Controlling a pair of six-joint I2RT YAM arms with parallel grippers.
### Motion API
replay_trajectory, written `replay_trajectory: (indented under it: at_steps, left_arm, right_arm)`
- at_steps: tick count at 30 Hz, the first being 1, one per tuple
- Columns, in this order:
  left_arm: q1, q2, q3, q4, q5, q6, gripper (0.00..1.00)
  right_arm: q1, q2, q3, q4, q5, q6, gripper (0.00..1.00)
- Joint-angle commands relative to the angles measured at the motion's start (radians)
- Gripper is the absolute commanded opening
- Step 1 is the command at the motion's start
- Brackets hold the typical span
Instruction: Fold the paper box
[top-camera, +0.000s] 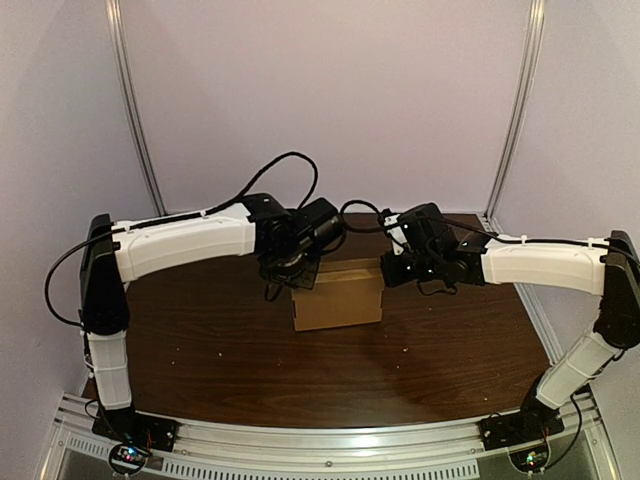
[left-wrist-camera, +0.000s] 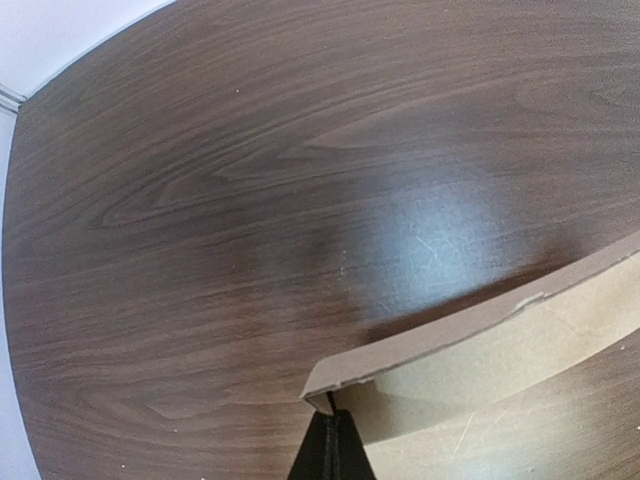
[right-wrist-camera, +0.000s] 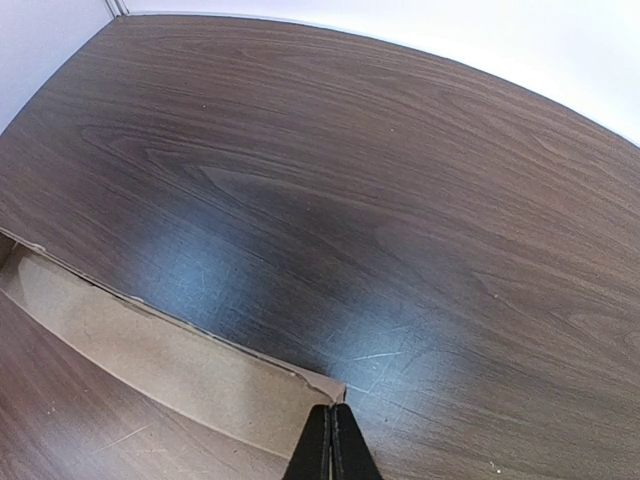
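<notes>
the paper box (top-camera: 338, 298) sits near the middle of the worktop (top-camera: 220, 350), between the two arms.

left pincer (top-camera: 288, 270): positioned at the box's left top corner. in the left wrist view its fingers (left-wrist-camera: 318, 455) are drawn together, clamped on the thin edge of a cardboard wall.

right pincer (top-camera: 393, 268): positioned at the box's right top corner. in the right wrist view its fingers (right-wrist-camera: 315, 450) are pressed together at a slightly torn wall corner, apparently pinching the cardboard; the contact point itself is partly hidden.
</notes>
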Motion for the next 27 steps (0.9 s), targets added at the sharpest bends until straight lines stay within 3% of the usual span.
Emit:
replay_trajectory:
  at_steps: [1,17,27]
  left_arm:
    - [-0.022,0.033,0.088,0.031,0.101,0.051,0.00]
    - [0.066,0.038,0.153,-0.010,0.254,0.063,0.00]
    - [0.089,0.090,0.278,-0.030,0.220,0.041,0.00]
  right_arm:
    - [0.024,0.031,-0.030,-0.096,-0.063,-0.014,0.00]
    - [0.026,0.030,-0.018,-0.115,-0.066,-0.027,0.00]
    - [0.025,0.035,0.032,-0.147,-0.056,0.007,0.00]
